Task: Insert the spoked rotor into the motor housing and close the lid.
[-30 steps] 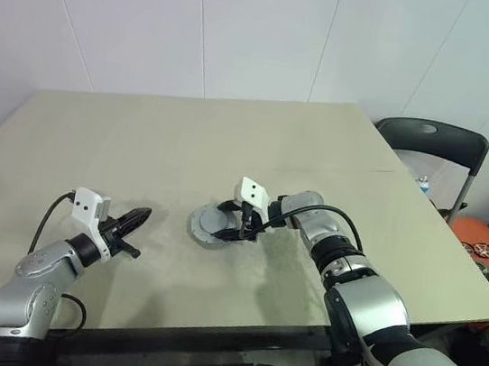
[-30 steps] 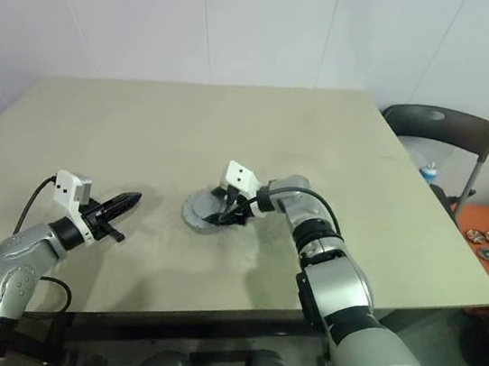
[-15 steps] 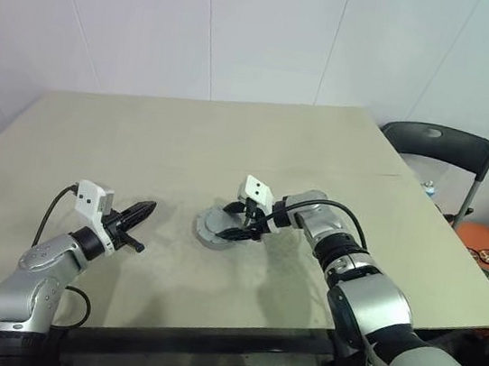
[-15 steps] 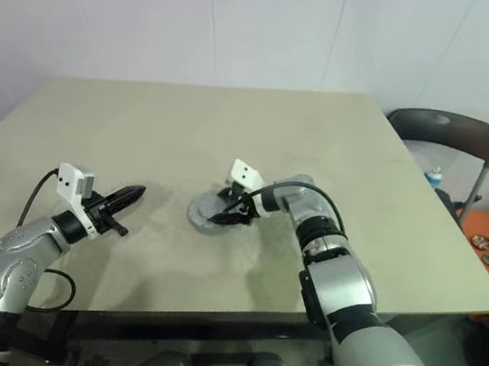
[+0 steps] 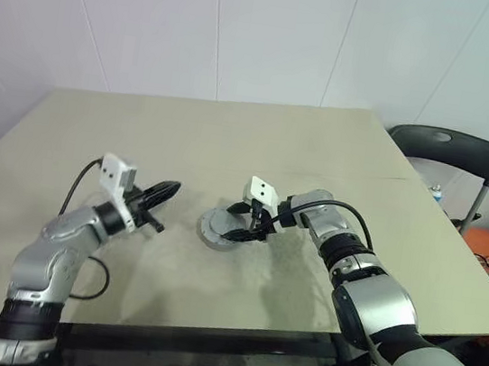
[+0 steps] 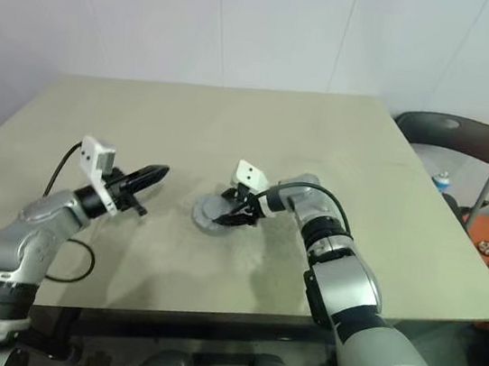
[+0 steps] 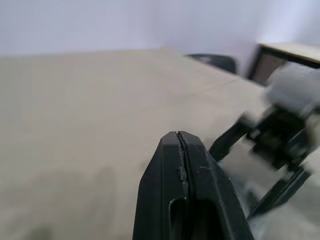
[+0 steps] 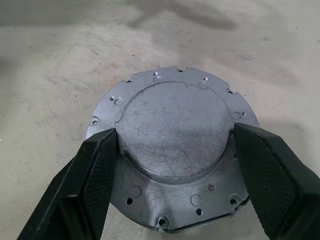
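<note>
Fingers (image 8: 85,180) of the right gripper (image 8: 172,175) are spread wide, one on each side of a round grey metal lid (image 8: 172,127), and they look like they're right up against the raised middle disc of it, resting over the flange, though I can't swear they're actually squeezing it. No brand, label or writing anywhere on that lid that I can make out, just scratches and a ring of small screw holes around the rim. From the head camera the right gripper (image 5: 250,225) comes in from the robot's right and sits on the lid (image 5: 220,228), roughly mid-table and a bit toward the robot. The lid covers whatever is under it, so I can't tell where the spoked rotor or the motor housing sits; neither one can be picked out, presumably under that grey cap but the pictures don't prove it. Left gripper (image 5: 167,192) is clamped fully together with nothing in it, fingers (image 7: 182,195) pressed into one black wedge, held above the tan table (image 5: 187,139) off to the lid's left, pointing toward the lid with a clear gap between them. Further out, there's a dark folding chair (image 5: 454,149) past the table's far right corner, and plain white wall panels behind everything.
</note>
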`<state>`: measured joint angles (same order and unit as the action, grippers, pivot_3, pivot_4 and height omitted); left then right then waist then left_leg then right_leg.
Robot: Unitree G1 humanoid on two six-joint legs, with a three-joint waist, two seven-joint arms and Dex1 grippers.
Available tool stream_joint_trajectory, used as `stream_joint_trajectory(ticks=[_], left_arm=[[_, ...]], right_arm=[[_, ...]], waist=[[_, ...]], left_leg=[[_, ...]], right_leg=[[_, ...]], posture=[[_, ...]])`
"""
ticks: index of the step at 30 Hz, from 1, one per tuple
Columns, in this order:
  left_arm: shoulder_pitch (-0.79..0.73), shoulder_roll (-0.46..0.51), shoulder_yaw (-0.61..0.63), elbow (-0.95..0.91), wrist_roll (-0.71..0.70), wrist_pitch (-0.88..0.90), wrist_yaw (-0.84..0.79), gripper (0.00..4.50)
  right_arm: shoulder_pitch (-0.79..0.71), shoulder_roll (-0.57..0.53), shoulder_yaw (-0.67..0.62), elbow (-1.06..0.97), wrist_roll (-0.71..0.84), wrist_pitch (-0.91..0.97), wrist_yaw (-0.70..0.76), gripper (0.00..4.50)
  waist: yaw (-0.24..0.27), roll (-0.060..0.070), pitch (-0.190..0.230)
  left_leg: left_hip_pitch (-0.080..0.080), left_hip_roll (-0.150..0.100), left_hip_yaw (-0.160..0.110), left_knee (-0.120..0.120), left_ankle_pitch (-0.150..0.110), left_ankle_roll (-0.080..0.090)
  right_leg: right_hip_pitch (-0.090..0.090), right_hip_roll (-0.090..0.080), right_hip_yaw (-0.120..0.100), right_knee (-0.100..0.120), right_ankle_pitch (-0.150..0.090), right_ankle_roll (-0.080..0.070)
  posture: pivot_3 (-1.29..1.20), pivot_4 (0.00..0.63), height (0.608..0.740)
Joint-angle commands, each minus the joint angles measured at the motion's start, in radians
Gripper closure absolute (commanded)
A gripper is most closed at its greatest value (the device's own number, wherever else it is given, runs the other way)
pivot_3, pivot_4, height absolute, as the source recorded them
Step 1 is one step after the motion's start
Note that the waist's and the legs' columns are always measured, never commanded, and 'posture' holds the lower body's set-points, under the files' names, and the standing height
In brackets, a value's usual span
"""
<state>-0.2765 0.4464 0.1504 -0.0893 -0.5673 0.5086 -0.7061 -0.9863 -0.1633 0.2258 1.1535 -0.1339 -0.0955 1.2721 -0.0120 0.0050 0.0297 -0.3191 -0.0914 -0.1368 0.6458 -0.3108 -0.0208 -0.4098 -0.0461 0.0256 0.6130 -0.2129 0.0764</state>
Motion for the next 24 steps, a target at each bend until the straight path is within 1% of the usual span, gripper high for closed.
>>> stream_joint_trajectory(ticks=[1, 3, 6, 11, 14, 20, 24], left_arm=[[-0.071, 0.012, -0.039, 0.049, 0.004, 0.022, -0.048, 4.5], [-0.098, 0.012, -0.063, 0.088, 0.001, 0.029, -0.092, 4.5], [-0.099, 0.031, -0.115, 0.11, -0.004, 0.057, -0.185, 4.5], [-0.116, 0.04, -0.194, 0.171, 0.057, 0.064, -0.229, 4.5], [-0.129, 0.027, -0.212, 0.184, 0.069, 0.064, -0.24, 4.5], [-0.155, -0.016, -0.204, 0.222, 0.091, 0.035, -0.22, 4.5], [-0.168, -0.028, -0.216, 0.259, 0.118, 0.022, -0.221, 4.5]], right_arm=[[0.033, -0.002, 0.043, 0.04, -0.041, 0.032, 0.027, 1.18], [0.034, -0.001, 0.039, 0.041, -0.039, 0.034, 0.014, 1.18], [0.038, -0.003, 0.035, 0.041, -0.037, 0.039, 0.006, 1.18], [0.052, -0.006, 0.034, 0.032, -0.035, 0.043, 0.003, 1.18], [0.058, -0.008, 0.032, 0.027, -0.033, 0.049, -0.004, 1.18], [0.063, -0.013, 0.033, 0.022, -0.026, 0.057, -0.009, 1.18], [0.066, -0.015, 0.036, 0.022, -0.024, 0.056, -0.016, 1.18]], waist=[[-0.003, 0.0, 0.0], [-0.003, 0.0, 0.0], [-0.003, 0.0, 0.0], [-0.002, 0.0, 0.0], [-0.003, 0.0, 0.0], [-0.002, 0.0, 0.0], [-0.002, 0.0, 0.0]], left_leg=[[0.0, 0.0, 0.0, 0.0, 0.0, 0.0], [0.0, 0.0, 0.0, 0.0, 0.0, 0.0], [0.0, 0.0, 0.0, 0.0, 0.0, 0.0], [0.0, 0.0, 0.0, 0.0, 0.0, 0.0], [0.0, 0.0, 0.0, 0.0, 0.0, 0.0], [0.0, 0.0, 0.0, 0.001, 0.0, 0.0], [0.0, 0.0, 0.0, 0.0, 0.0, 0.0]], right_leg=[[0.0, 0.0, 0.0, 0.0, 0.0, 0.0], [-0.001, 0.0, 0.0, 0.0, 0.0, 0.0], [-0.001, 0.0, 0.0, 0.0, 0.0, 0.0], [0.0, 0.0, 0.0, 0.001, 0.0, 0.0], [0.0, 0.0, 0.0, 0.001, 0.0, 0.0], [0.0, 0.0, 0.0, 0.001, 0.0, 0.0], [0.0, 0.0, 0.001, 0.001, 0.0, 0.0]], posture=[[0.0, 0.0, 0.74], [0.0, 0.0, 0.74], [0.0, 0.0, 0.74], [0.0, 0.0, 0.74], [0.0, 0.0, 0.74], [0.0, 0.0, 0.74], [0.0, 0.0, 0.74]])
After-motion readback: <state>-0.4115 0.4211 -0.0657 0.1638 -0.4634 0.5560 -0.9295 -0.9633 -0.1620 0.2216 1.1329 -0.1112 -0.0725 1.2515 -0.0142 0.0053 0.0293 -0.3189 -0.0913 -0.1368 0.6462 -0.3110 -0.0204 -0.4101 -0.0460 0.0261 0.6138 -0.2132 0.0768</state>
